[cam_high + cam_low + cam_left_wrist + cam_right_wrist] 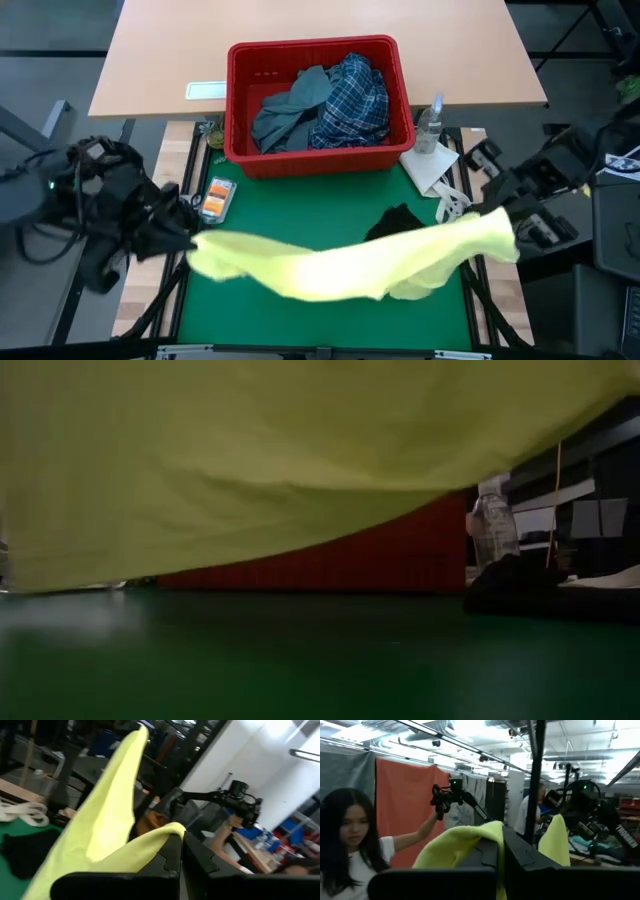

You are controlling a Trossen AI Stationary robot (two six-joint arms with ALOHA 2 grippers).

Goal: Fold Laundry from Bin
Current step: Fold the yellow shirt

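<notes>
A small yellow garment stretches across the green mat between my two grippers, sagging in the middle. My left gripper is shut on its left end and my right gripper on its right end. In the low view the yellow garment fills the upper picture. The red bin stands at the mat's far edge with a grey-blue garment and a blue-white plaid shirt inside. A dark navy garment lies on the mat under the yellow one. My left gripper pinches the yellow garment's left end between its two fingers, which point level from the table's left side. The cloth drapes over the fingers and runs away toward the other arm. My right gripper pinches the garment's right end between its two fingers, which come from the table's right side tipped slightly up. Cloth folds over the fingers. The garment hangs between both holds, slack in the middle and above the mat.
A clear bottle and a white paper towel sit right of the bin, a white strap below them. An orange packet lies left of the bin. A person with a hand on a black robot arm stands at the table's near side.
</notes>
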